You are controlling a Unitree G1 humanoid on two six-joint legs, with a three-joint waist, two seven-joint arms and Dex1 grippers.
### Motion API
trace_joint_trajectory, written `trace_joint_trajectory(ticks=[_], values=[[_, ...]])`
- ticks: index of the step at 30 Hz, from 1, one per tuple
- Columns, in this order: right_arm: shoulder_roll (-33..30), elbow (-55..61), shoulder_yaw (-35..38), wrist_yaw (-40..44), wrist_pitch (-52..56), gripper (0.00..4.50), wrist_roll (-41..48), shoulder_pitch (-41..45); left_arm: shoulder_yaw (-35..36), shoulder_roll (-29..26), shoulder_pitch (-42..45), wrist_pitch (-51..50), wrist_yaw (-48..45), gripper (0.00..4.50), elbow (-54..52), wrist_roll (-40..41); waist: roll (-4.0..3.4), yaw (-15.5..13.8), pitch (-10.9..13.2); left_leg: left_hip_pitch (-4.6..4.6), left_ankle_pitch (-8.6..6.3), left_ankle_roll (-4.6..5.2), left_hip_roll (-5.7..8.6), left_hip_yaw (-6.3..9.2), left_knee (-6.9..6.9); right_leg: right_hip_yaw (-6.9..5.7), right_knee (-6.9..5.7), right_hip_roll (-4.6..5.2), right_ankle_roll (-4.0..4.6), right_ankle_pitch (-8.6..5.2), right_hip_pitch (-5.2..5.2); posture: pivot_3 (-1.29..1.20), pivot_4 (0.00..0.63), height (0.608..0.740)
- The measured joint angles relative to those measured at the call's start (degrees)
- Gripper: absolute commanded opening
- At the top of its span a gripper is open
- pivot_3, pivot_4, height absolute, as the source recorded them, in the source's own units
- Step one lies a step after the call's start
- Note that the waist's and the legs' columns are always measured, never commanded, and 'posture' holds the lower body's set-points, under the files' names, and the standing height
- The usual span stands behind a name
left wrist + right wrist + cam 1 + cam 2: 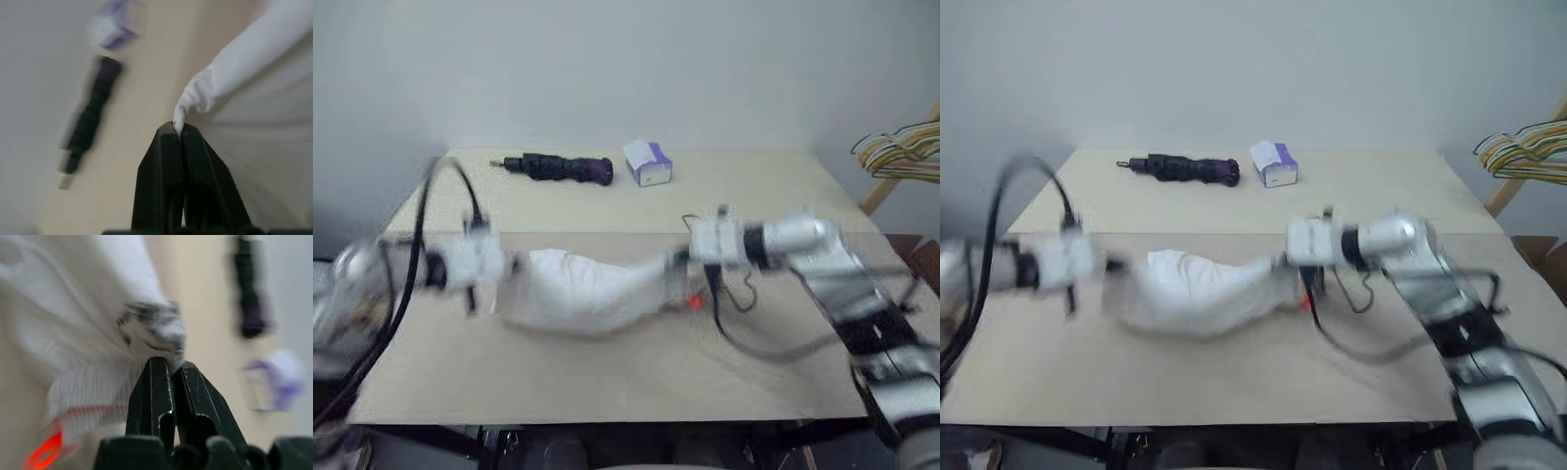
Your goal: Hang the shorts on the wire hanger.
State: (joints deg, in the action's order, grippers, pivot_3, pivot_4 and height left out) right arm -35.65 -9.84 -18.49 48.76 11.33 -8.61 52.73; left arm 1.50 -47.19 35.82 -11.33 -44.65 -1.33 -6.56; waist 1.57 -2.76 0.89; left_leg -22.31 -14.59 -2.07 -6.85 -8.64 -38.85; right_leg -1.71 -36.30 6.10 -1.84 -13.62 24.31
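Observation:
The white shorts (587, 284) hang stretched between my two grippers, above the middle of the pale wooden table (607, 382). My left gripper (514, 264) is shut on one bunched end of the cloth (195, 93). My right gripper (677, 259) is shut on the other end, at the gathered waistband (88, 387). A small red mark (693, 302) dangles just below that grip. A thin grey wire curve (773, 352) lies on the table under my right arm. I cannot tell whether it is the wire hanger or a cable.
A black and purple folded umbrella and a small white and purple box (648, 163) lie at the back of the table. A bunch of coloured hangers (901, 152) on a wooden rack stands off the table's back right corner.

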Motion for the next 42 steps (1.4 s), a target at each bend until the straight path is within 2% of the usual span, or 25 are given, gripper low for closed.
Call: trace_joint_trajectory(ticks=[2,5,7,9,14,19,22,26,29,38,39,42], values=[[2.3,-7.5,3.4,-13.5,-3.4,0.00,-4.3,8.4,1.7,2.6,12.1,0.6,13.1,0.02,6.5,-3.9,0.01,0.2,0.0,-0.22,0.02,-0.06,0.01,0.10,0.31,-0.25,0.14,0.01,-0.07,0.07,0.07,0.08,0.000,0.740],[2.7,-9.6,7.9,-27.1,-8.4,0.00,-8.0,13.4,6.5,3.0,19.4,3.1,22.0,0.02,7.6,-4.0,0.03,0.8,-0.1,0.02,-0.13,-0.23,0.05,0.08,0.99,-0.93,0.33,0.17,-0.07,0.07,0.10,0.08,0.000,0.740],[2.8,-6.7,9.0,-31.1,-11.2,0.00,-9.2,13.5,9.0,2.5,19.9,3.9,23.3,0.02,5.2,-2.5,0.02,1.7,-0.2,0.21,-0.13,-0.25,0.08,0.13,1.15,-1.73,0.39,0.38,-0.08,0.06,0.06,0.08,0.000,0.740],[2.6,-3.0,9.1,-31.6,-13.3,0.00,-9.7,10.2,11.2,1.3,17.6,3.9,21.8,0.02,2.9,0.0,0.02,2.5,-0.2,0.25,-0.14,-0.25,0.07,0.28,1.34,-2.34,0.37,0.47,-0.09,0.06,0.03,0.08,0.000,0.740],[1.7,4.5,7.0,-26.2,-15.7,0.00,-10.0,-3.8,16.4,-3.1,2.2,5.3,10.4,0.02,-5.2,9.4,0.00,4.4,-0.1,-0.02,-0.15,-0.26,0.07,0.26,1.35,-2.44,0.72,0.58,-0.10,0.02,0.00,0.09,0.000,0.740],[0.2,8.3,3.0,-21.0,-19.7,0.00,-10.9,-13.7,22.8,-8.6,-23.7,0.0,-6.7,0.02,-15.4,18.8,0.00,5.6,0.0,0.18,-0.13,-0.15,0.06,0.26,0.59,-2.17,0.50,0.63,0.09,0.01,-0.18,0.10,0.000,0.740],[-1.9,7.7,-2.0,-17.2,-25.0,0.00,-13.2,-20.0,26.2,-10.8,-43.7,-2.0,-16.6,0.02,-21.4,19.8,-0.02,5.2,0.0,0.77,-0.26,0.28,0.00,0.27,0.57,-2.09,0.15,0.63,0.05,-0.15,-0.42,0.12,0.000,0.740],[-5.4,9.5,-6.4,-9.6,-29.9,0.00,-12.9,-25.5,28.6,-12.9,-64.9,-1.0,-26.6,0.02,-25.5,15.5,-0.04,3.9,0.0,1.05,-0.22,0.28,-0.04,0.34,0.68,-2.06,0.04,0.58,0.33,-0.33,-0.59,0.12,0.000,0.740],[-6.3,12.9,-7.4,-4.9,-30.5,0.00,-12.2,-27.0,28.7,-12.9,-69.5,-1.1,-28.1,0.02,-27.8,13.0,0.00,2.4,0.0,0.77,-0.24,0.24,-0.05,0.42,0.68,-2.06,-0.05,0.49,0.76,-0.20,-0.29,0.12,0.000,0.740],[-11.6,22.8,-7.4,6.9,-26.0,0.00,-7.8,-31.8,32.2,-12.7,-77.2,0.3,-31.4,0.02,-33.3,9.7,0.04,1.7,-0.1,0.60,-0.28,0.25,-0.06,0.47,0.66,-2.09,0.02,0.45,0.78,-0.21,-0.18,0.12,0.000,0.740],[-11.9,23.3,-7.3,7.9,-25.2,0.00,-7.0,-32.1,32.2,-12.8,-77.3,0.8,-32.0,0.23,-33.8,9.6,0.04,1.7,-0.1,0.62,-0.28,0.25,-0.06,0.48,0.65,-2.09,0.02,0.46,0.78,-0.21,-0.20,0.12,0.000,0.740],[-12.9,24.1,-7.1,10.8,-24.4,0.89,-5.3,-33.2,31.0,-12.7,-74.9,1.5,-32.0,0.92,-33.6,9.7,0.04,1.7,-0.1,0.62,-0.28,0.25,-0.06,0.49,0.65,-2.09,0.03,0.45,0.78,-0.21,-0.21,0.11,0.000,0.740]])
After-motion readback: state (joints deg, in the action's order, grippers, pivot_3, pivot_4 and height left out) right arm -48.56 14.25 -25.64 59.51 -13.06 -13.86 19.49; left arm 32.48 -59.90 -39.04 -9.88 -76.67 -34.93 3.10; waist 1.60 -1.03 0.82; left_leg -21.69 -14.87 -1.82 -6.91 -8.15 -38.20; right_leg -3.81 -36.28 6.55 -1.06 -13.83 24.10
